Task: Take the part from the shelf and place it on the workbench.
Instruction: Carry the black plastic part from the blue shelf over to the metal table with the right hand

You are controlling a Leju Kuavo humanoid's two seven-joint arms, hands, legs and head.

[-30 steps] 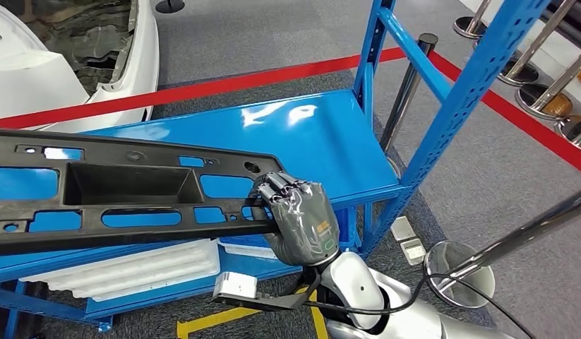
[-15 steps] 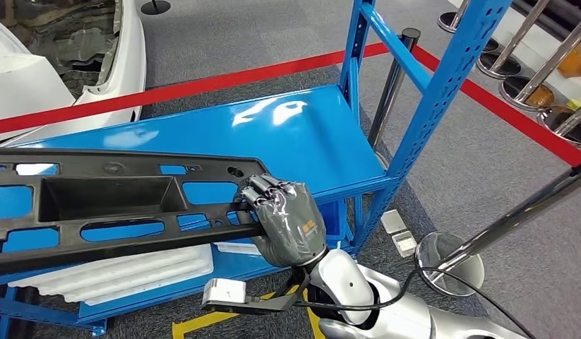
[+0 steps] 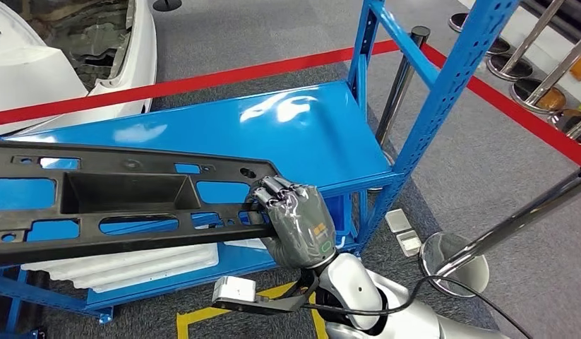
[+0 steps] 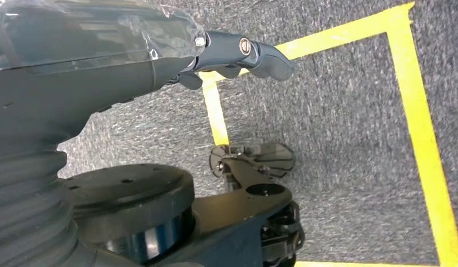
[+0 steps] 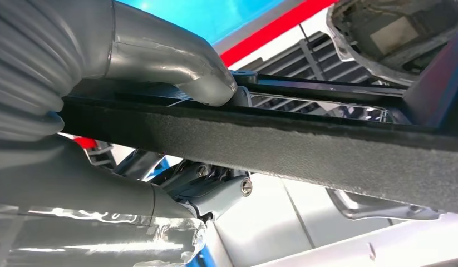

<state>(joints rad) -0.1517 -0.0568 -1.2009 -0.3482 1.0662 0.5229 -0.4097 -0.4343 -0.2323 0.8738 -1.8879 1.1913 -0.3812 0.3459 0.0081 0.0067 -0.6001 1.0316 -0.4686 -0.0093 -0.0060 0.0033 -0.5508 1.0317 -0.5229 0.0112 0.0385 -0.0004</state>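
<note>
One long black plastic part (image 3: 125, 201) runs out to the left of the right hand (image 3: 294, 222), held above the blue shelf (image 3: 322, 134). It's a flat panel with a rectangular recess and several cutouts, tilted slightly, its far end out of frame. Right hand grips the part's right end: fingers (image 3: 277, 189) curled over the top edge, and in the right wrist view the thumb (image 5: 176, 67) presses one face of the part (image 5: 304, 150) with darker fingers (image 5: 221, 197) on the opposite face (firm clamp, edge of part sandwiched). Below the hand, on the lower shelf level, lies a white foam tray (image 3: 125, 265). Behind the shelf, beyond the part, a red barrier belt (image 3: 202, 81) and a white car body (image 3: 54, 63). Right of the hand stand the blue shelf upright (image 3: 442, 106) and chrome stanchions (image 3: 457, 261).

Left hand (image 4: 104, 61) hangs over grey carpet (image 4: 349, 128) with yellow floor tape (image 4: 415, 111); one dark finger (image 4: 254, 51) sticks out straight, nothing visible in it, and the hand is open.
</note>
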